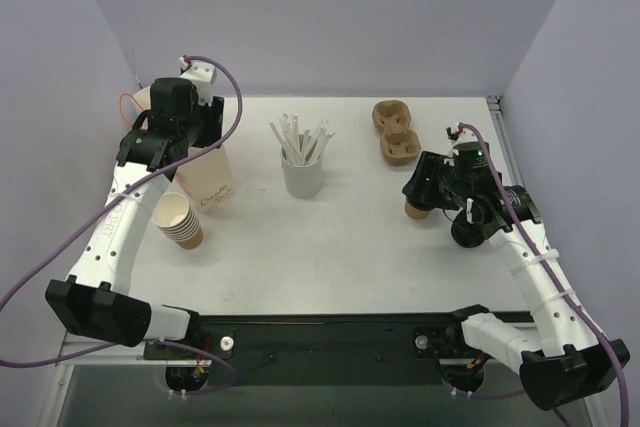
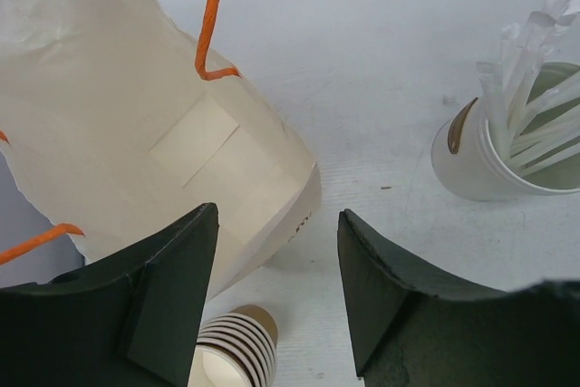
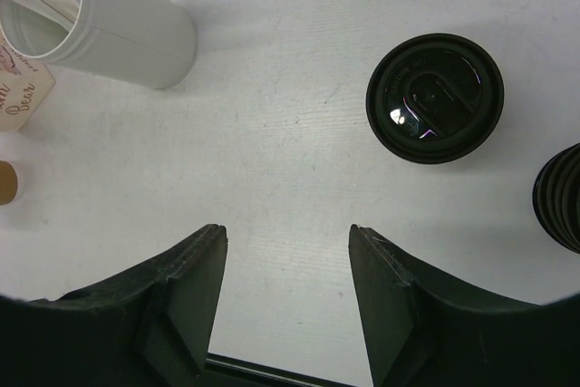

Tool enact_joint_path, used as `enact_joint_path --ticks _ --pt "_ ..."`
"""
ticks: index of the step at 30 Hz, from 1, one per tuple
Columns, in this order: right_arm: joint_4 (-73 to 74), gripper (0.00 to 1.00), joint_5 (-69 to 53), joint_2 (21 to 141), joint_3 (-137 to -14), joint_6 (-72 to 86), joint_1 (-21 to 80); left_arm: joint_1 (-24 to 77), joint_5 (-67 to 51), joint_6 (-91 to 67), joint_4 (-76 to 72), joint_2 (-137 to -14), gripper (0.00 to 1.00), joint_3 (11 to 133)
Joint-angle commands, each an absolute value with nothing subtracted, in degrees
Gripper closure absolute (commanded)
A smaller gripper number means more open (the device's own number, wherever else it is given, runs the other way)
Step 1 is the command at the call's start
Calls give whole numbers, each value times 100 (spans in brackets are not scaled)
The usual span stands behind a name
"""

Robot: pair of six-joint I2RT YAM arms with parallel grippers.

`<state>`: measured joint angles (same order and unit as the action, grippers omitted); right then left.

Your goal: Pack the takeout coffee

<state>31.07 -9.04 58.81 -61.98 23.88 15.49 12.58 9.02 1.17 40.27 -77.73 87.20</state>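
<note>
The takeout coffee point(image 3: 435, 97), a brown cup under a round black lid, stands on the white table, seen from above in the right wrist view. My right gripper point(image 3: 288, 233) hovers open above the table, with the coffee ahead and to the right of its fingers and nothing between them. From the top view the right gripper point(image 1: 428, 190) covers most of the coffee point(image 1: 413, 210). My left gripper point(image 2: 276, 215) is open and empty above the edge of a cream paper bag point(image 2: 136, 133) with orange handles. The bag point(image 1: 207, 182) lies at the table's left.
A stack of lidless brown cups point(image 1: 178, 219) stands near the bag. A white cup of wrapped stirrers point(image 1: 303, 172) is mid-table. Brown pulp cup carriers point(image 1: 393, 132) sit at the back right. A stack of black lids point(image 3: 557, 197) is close beside the coffee.
</note>
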Motion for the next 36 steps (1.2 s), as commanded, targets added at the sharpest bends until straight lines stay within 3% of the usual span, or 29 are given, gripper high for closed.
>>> enact_joint_path --ticks 1,10,17,19,20,26,36 --pt "3164 43 -984 5836 -6117 2277 1591 1222 922 237 3850 -7919 36 8763" --pt "3155 43 -993 5854 -6117 2197 1591 1222 826 334 3797 -7972 43 8578" --pt "3138 43 -993 5801 -6056 2188 1591 1239 624 738 3516 -7779 54 8183" --pt "3146 43 -993 5783 -6047 2197 1591 1230 598 826 3489 -7726 67 8148" --pt "3146 43 -1002 5757 -6056 2197 1591 1230 580 844 3507 -7656 79 8139" --pt "3155 43 -1055 5687 -6056 2215 1591 1406 229 1054 3682 -7112 100 8165" --pt "3296 43 -1230 5405 -6196 2232 1591 1714 -507 1537 3972 -6003 100 8234"
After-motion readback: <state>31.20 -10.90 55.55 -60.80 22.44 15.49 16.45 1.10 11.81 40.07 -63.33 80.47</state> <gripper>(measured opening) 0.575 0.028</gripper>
